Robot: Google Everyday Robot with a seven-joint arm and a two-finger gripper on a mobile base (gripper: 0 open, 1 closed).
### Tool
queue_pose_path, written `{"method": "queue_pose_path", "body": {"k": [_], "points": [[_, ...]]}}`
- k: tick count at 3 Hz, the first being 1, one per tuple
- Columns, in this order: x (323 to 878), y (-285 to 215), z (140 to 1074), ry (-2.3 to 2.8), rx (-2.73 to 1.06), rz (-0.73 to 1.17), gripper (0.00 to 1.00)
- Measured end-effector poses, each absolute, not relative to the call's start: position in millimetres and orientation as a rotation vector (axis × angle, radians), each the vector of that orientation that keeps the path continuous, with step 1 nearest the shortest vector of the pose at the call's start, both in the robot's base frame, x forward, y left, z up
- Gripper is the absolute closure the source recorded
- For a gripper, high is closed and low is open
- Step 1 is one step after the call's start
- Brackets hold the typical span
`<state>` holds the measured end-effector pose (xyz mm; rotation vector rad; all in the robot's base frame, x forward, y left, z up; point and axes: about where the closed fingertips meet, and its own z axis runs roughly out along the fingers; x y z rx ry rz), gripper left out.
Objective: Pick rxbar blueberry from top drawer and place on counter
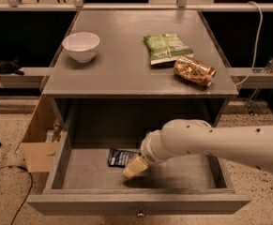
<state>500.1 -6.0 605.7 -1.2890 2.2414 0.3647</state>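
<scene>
- Well above the end effector (135, 167), the matte grey tabletop (126, 74) carries a white bowl (81, 46) to its left, plus a green snack bag (167, 48) and a crinkly orange-brown packet (194, 71) to its right.
- A cardboard box (38, 146) sits far left of it, outside the drawer.
- The smooth white arm (220, 142) reaches into the open top drawer (140, 204).
- The flat navy rxbar blueberry (119, 157) lies on the drawer floor just up-left of the end effector. Can't tell whether they touch, but it's set wide open.

I see gripper (134, 168) low inside the top drawer (82, 172). The rxbar blueberry (119, 157) lies flat on the drawer floor, just to the gripper's left. The counter (126, 67) above it carries a white bowl (81, 46) up-left, and a green snack bag (166, 48) and orange-brown packet (194, 71) up-right.
</scene>
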Motion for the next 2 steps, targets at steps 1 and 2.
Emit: {"method": "queue_pose_path", "body": {"k": [1, 2], "points": [[492.8, 1.1, 600.0, 2.238, -1.304, 0.368, 0.00], [492.8, 9.0, 596.9, 2.229, -1.318, 0.367, 0.00]]}}
